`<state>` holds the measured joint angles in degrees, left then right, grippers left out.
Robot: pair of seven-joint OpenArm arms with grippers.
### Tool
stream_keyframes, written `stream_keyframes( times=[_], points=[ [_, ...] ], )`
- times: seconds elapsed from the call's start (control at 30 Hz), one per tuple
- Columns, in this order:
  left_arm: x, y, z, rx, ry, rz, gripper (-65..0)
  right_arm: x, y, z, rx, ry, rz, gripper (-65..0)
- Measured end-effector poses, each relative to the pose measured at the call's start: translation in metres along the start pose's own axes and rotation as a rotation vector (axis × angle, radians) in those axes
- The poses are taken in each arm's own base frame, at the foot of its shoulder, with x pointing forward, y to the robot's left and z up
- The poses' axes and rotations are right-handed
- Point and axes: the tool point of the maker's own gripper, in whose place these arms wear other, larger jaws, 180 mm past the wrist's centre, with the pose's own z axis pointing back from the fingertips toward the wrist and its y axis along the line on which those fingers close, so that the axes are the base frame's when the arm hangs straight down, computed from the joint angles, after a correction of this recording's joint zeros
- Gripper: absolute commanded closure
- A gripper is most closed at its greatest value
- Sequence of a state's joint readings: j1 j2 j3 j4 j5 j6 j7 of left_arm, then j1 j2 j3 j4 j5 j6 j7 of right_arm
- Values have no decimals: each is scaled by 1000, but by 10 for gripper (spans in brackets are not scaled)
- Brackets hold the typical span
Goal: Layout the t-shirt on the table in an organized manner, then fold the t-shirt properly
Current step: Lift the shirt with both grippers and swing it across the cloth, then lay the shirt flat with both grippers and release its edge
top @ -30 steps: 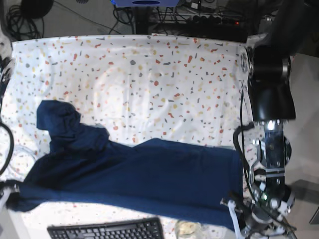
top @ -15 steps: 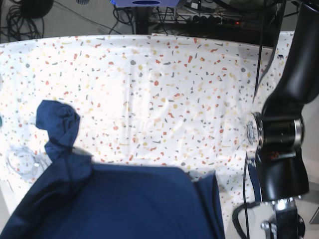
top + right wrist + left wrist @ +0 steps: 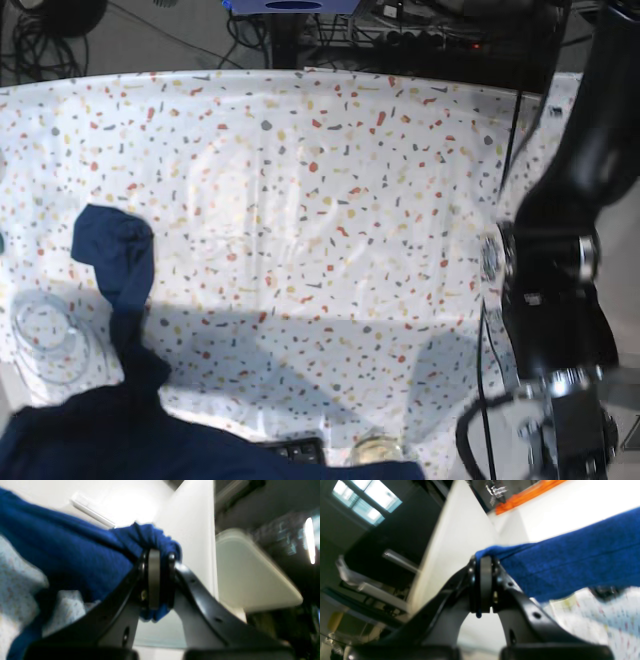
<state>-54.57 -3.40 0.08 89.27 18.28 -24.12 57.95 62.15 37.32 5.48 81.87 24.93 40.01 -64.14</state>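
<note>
T-shirt: the dark navy t-shirt (image 3: 120, 300) hung lifted above the tabletop (image 3: 330, 180), its bulk at the near edge of the base view, with one sleeve trailing down onto the speckled cloth at the left.
Left grip: the left gripper (image 3: 483, 585) had its fingers (image 3: 485, 580) pressed together on a thin edge of the shirt; the cloth stretched away from them to the right in the left wrist view.
Right grip: the right gripper (image 3: 156, 580) was clamped on a bunched fold of the shirt, fabric bulging over and below the fingers (image 3: 153, 577).
Axis: the shirt's long axis appeared to run left to right between the two grips, along the near edge.
Key relation: the shirt hung from both grippers, neither nearer; the open tabletop lay on the far side, so laying it out would likely mean carrying it away from the near edge.
Arm: the left arm (image 3: 555, 330) stood at the right of the base view.
</note>
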Motion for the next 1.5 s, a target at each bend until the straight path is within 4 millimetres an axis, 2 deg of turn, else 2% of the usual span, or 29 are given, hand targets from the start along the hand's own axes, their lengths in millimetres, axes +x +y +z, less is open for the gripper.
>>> stream_keyframes(
  times=[0.1,0.13,0.17,0.2,0.27,0.3,0.33,0.4,0.43,0.5,0.6,0.7,0.77,0.87,1.0,1.13,1.3,1.4,1.5],
  points=[
    [-35,-5,17,20,24,-31,0,-71,32,6,2,176,-12,-3],
    [-52,-11,22,17,56,-44,0,-96,47,10,6,233,-27,-3],
    [-66,-17,26,6,86,-52,0,-114,58,16,16,263,-47,-3],
    [-82,-25,34,-4,107,-64,0,-124,70,24,22,252,-65,-3],
    [-125,-43,47,-43,183,-92,0,-154,90,36,25,279,-101,-3],
    [-151,-50,56,-56,236,-116,0,-173,109,40,52,298,-133,-3],
    [-178,-57,65,-66,296,-136,0,-200,133,44,96,359,-161,-3],
    [-217,-78,87,-115,369,-165,0,-254,188,56,197,486,-222,-3],
    [-235,-94,100,-158,399,-174,0,-275,216,65,249,518,-252,-3],
    [-271,-115,122,-224,470,-167,0,-300,249,79,294,538,-297,-3],
    [-325,-126,156,-259,618,-177,0,-321,288,90,363,537,-378,-3],
    [-353,-140,182,-302,644,-149,0,-352,325,105,433,604,-457,-2],
    [-366,-151,198,-330,645,-112,0,-371,338,114,456,649,-488,-2],
    [-396,-163,223,-360,717,-76,0,-391,345,128,465,697,-504,-2],
    [-427,-153,235,-332,797,-53,0,-397,353,139,478,706,-526,-2],
    [-440,-151,243,-317,841,-18,0,-402,360,150,484,730,-529,-2],
    [-444,-146,247,-309,850,-20,0,-394,359,165,467,712,-511,0],
    [-449,-147,253,-315,867,-27,0,-404,364,172,433,738,-594,0],
    [-455,-150,258,-328,883,-27,0,-428,373,184,437,814,-643,0]
  ],
)
